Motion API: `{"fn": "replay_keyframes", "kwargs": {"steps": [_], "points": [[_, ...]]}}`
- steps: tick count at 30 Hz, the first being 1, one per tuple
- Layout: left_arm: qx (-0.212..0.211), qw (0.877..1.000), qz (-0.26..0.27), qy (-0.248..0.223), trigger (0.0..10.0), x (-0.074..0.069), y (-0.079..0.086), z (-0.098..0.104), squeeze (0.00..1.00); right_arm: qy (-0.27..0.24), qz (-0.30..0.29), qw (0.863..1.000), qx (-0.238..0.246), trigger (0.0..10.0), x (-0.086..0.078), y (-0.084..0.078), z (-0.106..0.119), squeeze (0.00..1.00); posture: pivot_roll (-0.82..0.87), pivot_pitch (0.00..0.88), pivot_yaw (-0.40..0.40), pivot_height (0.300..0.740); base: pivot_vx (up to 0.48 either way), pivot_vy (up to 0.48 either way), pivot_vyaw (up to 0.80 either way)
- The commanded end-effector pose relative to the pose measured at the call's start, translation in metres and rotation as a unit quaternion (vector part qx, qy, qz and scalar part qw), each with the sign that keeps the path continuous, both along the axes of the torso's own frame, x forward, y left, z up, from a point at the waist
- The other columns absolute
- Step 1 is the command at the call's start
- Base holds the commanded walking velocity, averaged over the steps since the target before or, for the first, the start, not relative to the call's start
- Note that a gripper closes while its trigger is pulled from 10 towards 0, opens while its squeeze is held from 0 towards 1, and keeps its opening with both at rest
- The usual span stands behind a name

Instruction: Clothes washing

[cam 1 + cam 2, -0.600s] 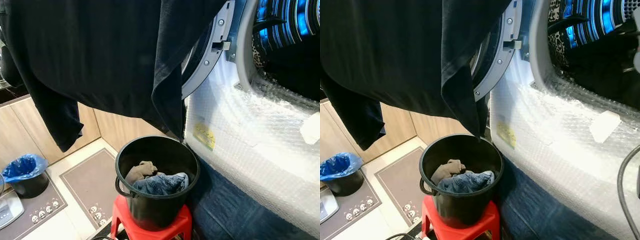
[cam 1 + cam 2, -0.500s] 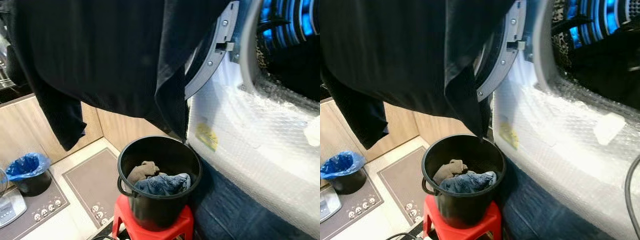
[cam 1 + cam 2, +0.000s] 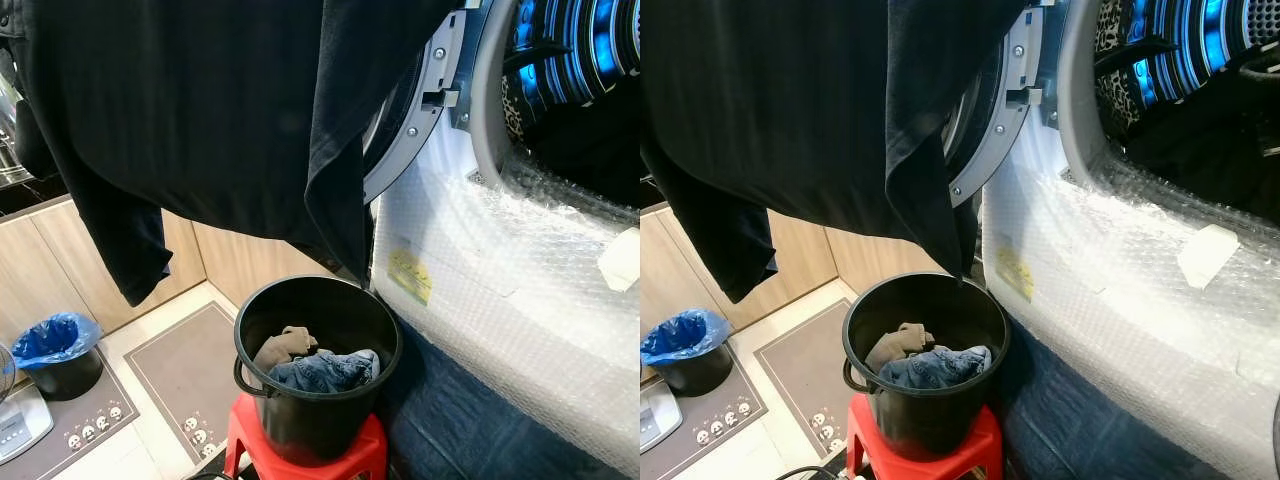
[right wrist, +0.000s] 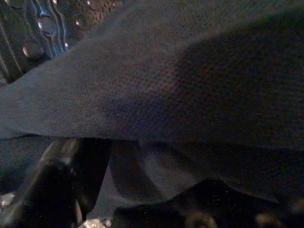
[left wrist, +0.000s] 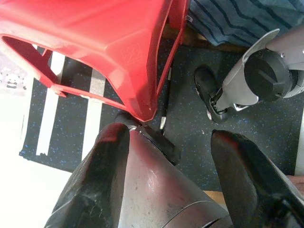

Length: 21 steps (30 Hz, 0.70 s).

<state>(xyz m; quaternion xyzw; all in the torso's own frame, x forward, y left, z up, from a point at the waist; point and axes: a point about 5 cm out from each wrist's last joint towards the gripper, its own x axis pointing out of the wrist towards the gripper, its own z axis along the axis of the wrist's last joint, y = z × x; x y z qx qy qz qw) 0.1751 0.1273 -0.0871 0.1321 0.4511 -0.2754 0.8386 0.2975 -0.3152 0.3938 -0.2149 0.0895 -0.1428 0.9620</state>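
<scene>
Hanging across the upper frame from nine to one o'clock, one black garment (image 3: 220, 110) is seen, its hem above one black bucket (image 3: 315, 400). One washer drum (image 3: 1200, 90) stands open at two o'clock. Two garments lie in the bucket, set on one red stool (image 5: 104, 42). The left gripper (image 5: 168, 156) is held apart; the right gripper's fingers cannot be told.

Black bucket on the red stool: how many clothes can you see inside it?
2. Inside the black plastic bucket, a crumpled tan cloth lies on the left and a bunched blue denim garment beside it on the right. More may be hidden underneath.
</scene>
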Motion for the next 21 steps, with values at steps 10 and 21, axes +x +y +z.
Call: {"fn": "replay_keyframes", "kwargs": {"steps": [10, 21], "points": [[0.014, 1.000, -0.016, 0.018, 10.0, 0.002, 0.005, 0.000, 0.00, -0.051, 0.088, 0.994, 0.030, 10.0, -0.007, 0.030, 0.017, 0.00, -0.22, 0.000, 0.053, 0.740, 0.000, 0.000, 0.00], [0.007, 1.000, 0.019, 0.019, 10.0, -0.001, 0.004, -0.002, 0.00, -0.082, 0.087, 0.988, 0.096, 10.0, 0.049, 0.061, 0.033, 0.00, -0.14, 0.000, -0.010, 0.740, 0.000, 0.000, 0.00]]}}
